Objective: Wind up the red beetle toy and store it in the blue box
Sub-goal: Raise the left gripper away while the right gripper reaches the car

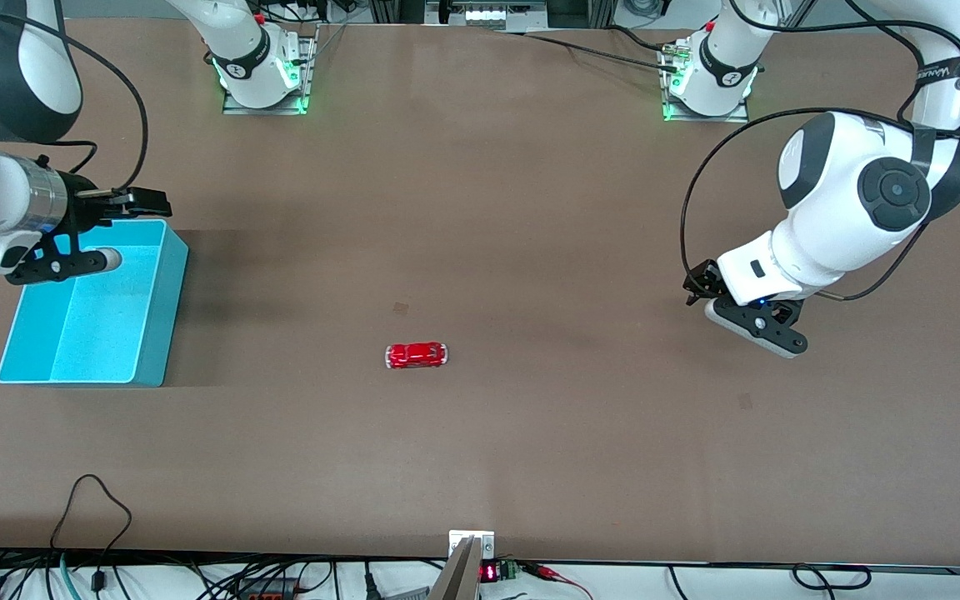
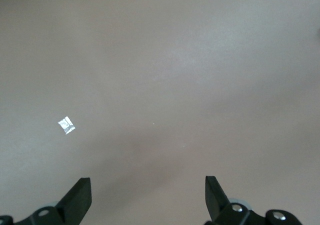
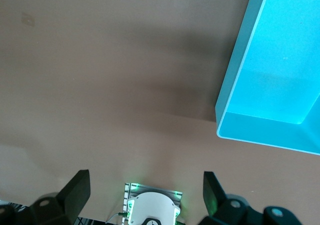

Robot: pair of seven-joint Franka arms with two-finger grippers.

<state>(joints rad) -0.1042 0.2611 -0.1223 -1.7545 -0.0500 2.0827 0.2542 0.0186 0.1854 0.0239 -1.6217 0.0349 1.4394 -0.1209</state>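
Note:
The red beetle toy lies on the brown table near its middle, apart from both grippers; neither wrist view shows it. The blue box stands at the right arm's end of the table, with nothing in the part of its inside that shows. My right gripper is open and empty, up over the box's rim at its end toward the robots. The right wrist view shows the right gripper and a corner of the box. My left gripper is open and empty over bare table at the left arm's end; it also shows in the left wrist view.
The two arm bases stand along the table edge by the robots. A small white scrap lies on the table under the left wrist. Cables and a camera mount sit at the edge nearest the front camera.

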